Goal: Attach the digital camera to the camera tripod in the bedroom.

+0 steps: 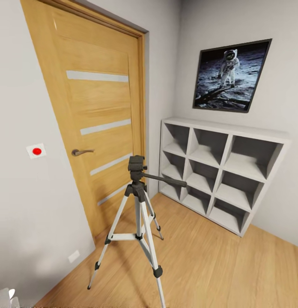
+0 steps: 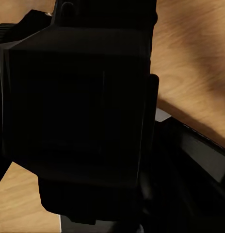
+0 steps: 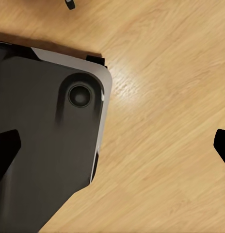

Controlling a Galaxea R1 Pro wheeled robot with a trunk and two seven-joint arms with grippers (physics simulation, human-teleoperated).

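Wood plank floor (image 1: 217,265) under camera tripod (image 1: 138,214) and cube shelf (image 1: 217,171).

Camera tripod (image 1: 138,214): stands on the plank floor (image 1: 217,265), before the door (image 1: 97,124), legs spread, pan handle (image 1: 164,178) reaching toward the cube shelf (image 1: 217,171).

Cube shelf: on the floor against the far wall, right of the door and tripod.

Astronaut picture (image 1: 231,76): on the wall above the shelf.

Wall switch plate (image 1: 36,150): left of the door, level with the door handle (image 1: 81,151).

Right claw (image 3: 112,148): tips spread wide apart over the floor; the robot base (image 3: 44,145) lies beneath and toward one tip, bare planks toward the other.

Left claw: a dark block (image 2: 73,107) sits directly before its camera, floor showing beyond it; the tips cannot be made out.
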